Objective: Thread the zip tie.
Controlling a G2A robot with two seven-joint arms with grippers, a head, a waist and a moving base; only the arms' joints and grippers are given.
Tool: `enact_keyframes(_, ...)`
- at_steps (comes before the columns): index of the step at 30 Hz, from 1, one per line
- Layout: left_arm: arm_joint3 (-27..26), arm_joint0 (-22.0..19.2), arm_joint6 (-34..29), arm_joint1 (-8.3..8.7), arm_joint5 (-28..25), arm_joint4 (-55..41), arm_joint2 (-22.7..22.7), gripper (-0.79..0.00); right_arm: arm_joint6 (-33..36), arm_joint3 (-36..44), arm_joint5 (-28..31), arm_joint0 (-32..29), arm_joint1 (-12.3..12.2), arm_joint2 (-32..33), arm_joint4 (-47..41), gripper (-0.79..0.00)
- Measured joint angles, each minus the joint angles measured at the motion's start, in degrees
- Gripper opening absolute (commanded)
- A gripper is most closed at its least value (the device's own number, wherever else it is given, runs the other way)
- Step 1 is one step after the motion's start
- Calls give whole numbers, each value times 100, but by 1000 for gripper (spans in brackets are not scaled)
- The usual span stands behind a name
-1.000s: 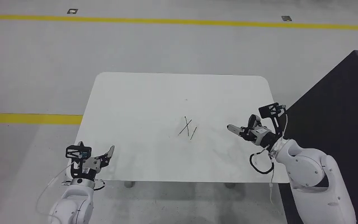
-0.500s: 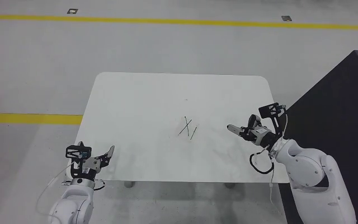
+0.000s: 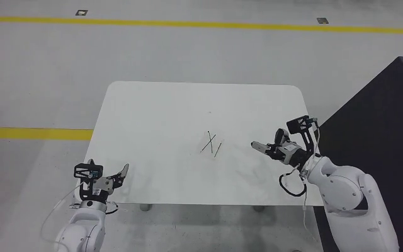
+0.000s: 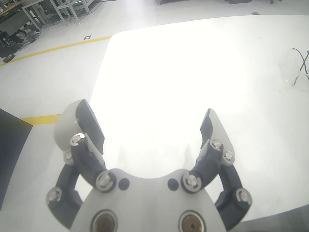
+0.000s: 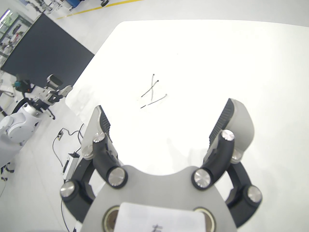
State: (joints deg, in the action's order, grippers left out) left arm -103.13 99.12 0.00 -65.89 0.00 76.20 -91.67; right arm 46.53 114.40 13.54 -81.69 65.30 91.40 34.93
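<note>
Three thin black zip ties (image 3: 211,144) lie near the middle of the white table (image 3: 157,120), two crossed and one beside them; they also show in the right wrist view as zip ties (image 5: 152,91) and at the left wrist view's edge as zip ties (image 4: 301,63). My right gripper (image 3: 258,145) hovers over the table's right side, open and empty, a short way right of the ties; its fingers spread wide around the right gripper (image 5: 166,114). My left gripper (image 3: 122,171) sits at the table's front left corner, open and empty, far from the ties, seen as the left gripper (image 4: 147,121).
A black panel (image 3: 371,107) stands just right of the table, close behind the right arm. Yellow floor lines (image 3: 201,24) run behind and left of the table. Wide bare tabletop surrounds the ties.
My right gripper has shifted slightly left, toward the zip ties. The left arm and the ties have not moved.
</note>
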Motion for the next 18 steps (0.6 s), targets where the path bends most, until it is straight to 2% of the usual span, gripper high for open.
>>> enact_keyframes(3,0,0,0,0,0,0,0,0,623,-200,-190,575,6,-380,-570,0)
enact_keyframes(8,0,0,0,0,0,0,0,0,1720,-1063,-920,2066,59,-1182,-918,0)
enact_keyframes(10,0,0,0,0,0,0,0,0,2199,-1759,-1088,2815,129,-1684,-1143,0)
enact_keyframes(13,0,0,0,0,0,0,0,0,2624,-2974,-1013,3886,304,-2406,-1793,0)
enact_keyframes(16,0,0,0,0,0,0,0,0,2773,-4077,-895,4739,492,-3049,-2235,0)
enact_keyframes(18,0,0,0,0,0,0,0,0,2831,-4518,-889,5057,577,-3339,-2359,0)
